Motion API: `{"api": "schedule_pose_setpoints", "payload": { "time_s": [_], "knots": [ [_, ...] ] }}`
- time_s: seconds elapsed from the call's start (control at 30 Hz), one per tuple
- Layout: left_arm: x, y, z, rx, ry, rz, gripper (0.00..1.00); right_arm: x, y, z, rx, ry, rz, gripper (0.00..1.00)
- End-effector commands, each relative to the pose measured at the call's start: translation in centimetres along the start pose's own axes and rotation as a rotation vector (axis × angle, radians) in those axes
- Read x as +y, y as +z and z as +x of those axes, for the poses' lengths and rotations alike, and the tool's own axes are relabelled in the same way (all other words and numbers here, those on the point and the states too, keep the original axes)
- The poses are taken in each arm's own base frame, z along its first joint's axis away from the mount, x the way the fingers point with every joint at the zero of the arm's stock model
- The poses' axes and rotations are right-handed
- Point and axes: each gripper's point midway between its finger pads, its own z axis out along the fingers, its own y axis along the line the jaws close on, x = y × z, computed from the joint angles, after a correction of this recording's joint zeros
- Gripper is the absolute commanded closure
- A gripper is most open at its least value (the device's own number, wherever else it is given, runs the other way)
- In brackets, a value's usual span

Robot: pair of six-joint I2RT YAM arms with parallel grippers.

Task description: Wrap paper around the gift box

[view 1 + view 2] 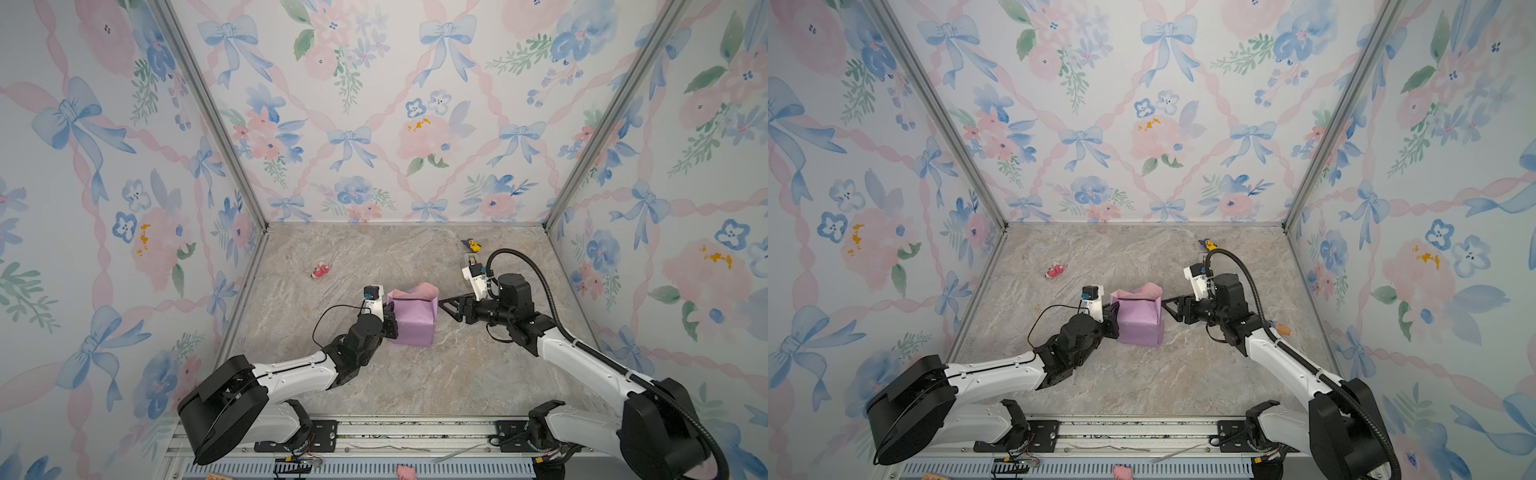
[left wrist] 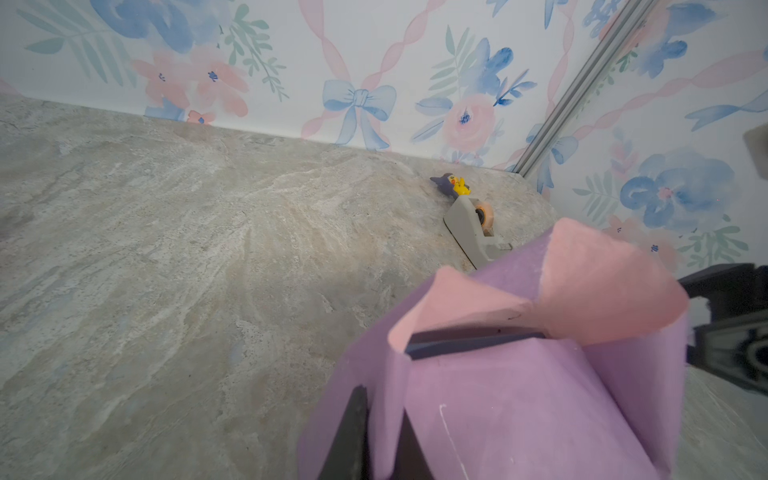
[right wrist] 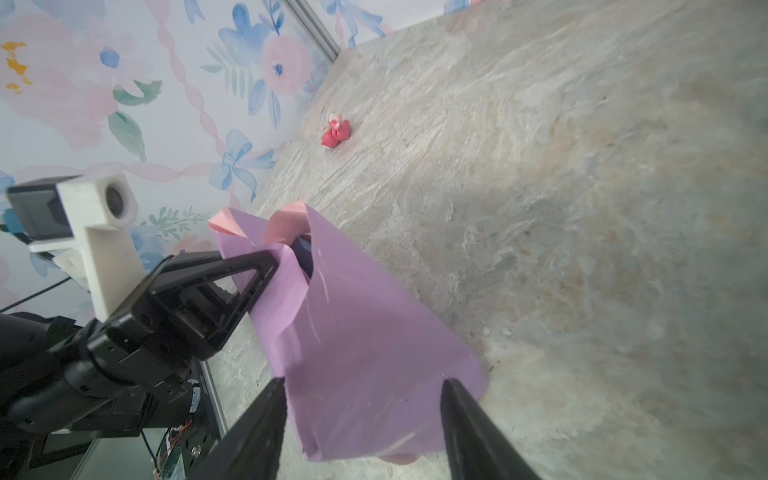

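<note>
Left tool [image 2: 382, 401] pinches a paper [image 1: 411, 320] fold; right tool [image 3: 363, 381] gapes wide. Only wrist views reveal the box [image 2: 473, 338].

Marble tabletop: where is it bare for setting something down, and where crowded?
Bare: the near middle between the lilac paper on the navy gift box and the metal front rail; the far middle between the red toy and the yellow toy. Crowded: left gripper and right gripper flank the box.

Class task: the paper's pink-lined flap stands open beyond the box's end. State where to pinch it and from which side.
Probably pinch the free edge of the paper flap, coming from the right, where open jaws face it. It stands clear of the gift box, so both faces are reachable.
</note>
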Motion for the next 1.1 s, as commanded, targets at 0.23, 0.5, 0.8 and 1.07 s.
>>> {"api": "schedule_pose_setpoints", "payload": {
  "time_s": [0.23, 0.5, 0.8, 1.07],
  "knots": [
    [0.4, -0.1, 0.1, 0.004, 0.005, -0.017, 0.87, -2.0, 1.9, -0.6, 0.034, 0.028, 0.159, 0.40],
    [0.3, 0.0, -0.2, -0.003, -0.002, -0.022, 0.85, 0.3, 4.7, 1.6, 0.124, -0.055, 0.075, 0.39],
    [0.7, 0.0, -1.1, -0.030, -0.007, -0.047, 0.72, -2.1, 5.3, 6.2, 0.264, -0.089, 0.140, 0.40],
    [0.4, 0.6, -1.0, -0.009, -0.013, -0.032, 0.71, -2.8, 5.9, 8.5, 0.356, -0.144, 0.122, 0.39]
  ]
}}
